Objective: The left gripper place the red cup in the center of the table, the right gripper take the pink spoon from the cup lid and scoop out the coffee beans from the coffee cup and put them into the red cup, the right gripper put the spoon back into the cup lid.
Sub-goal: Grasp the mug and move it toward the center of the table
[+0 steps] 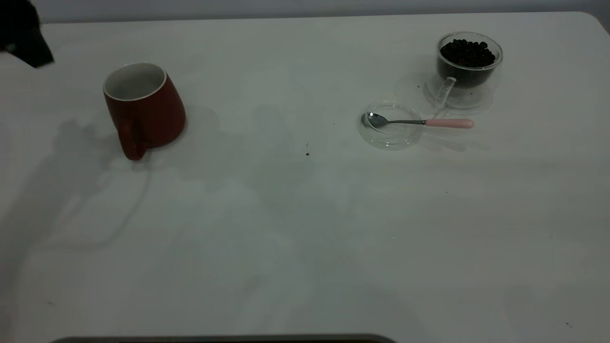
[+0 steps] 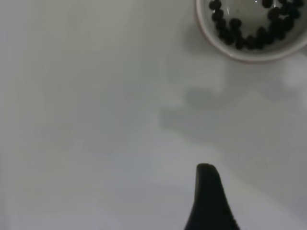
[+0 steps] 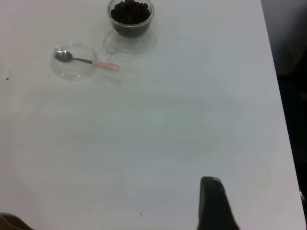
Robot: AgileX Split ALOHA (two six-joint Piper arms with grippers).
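The red cup (image 1: 143, 107) with a white inside stands at the table's left, handle toward the front. In the left wrist view its rim (image 2: 249, 50) shows with several coffee beans inside. The glass coffee cup (image 1: 469, 62), full of beans, stands at the far right. The clear cup lid (image 1: 391, 138) lies in front of it, with the pink-handled spoon (image 1: 448, 123) resting across it, bowl inside the lid. My left gripper (image 2: 209, 201) hovers over bare table beside the red cup. My right gripper (image 3: 213, 206) is high above the table, far from the spoon (image 3: 103, 64) and the coffee cup (image 3: 130, 17).
A dark part of the left arm (image 1: 24, 35) shows at the back left corner. A stray bean (image 1: 307, 153) lies near the table's middle. The table's right edge (image 3: 278, 96) drops off beside the right gripper.
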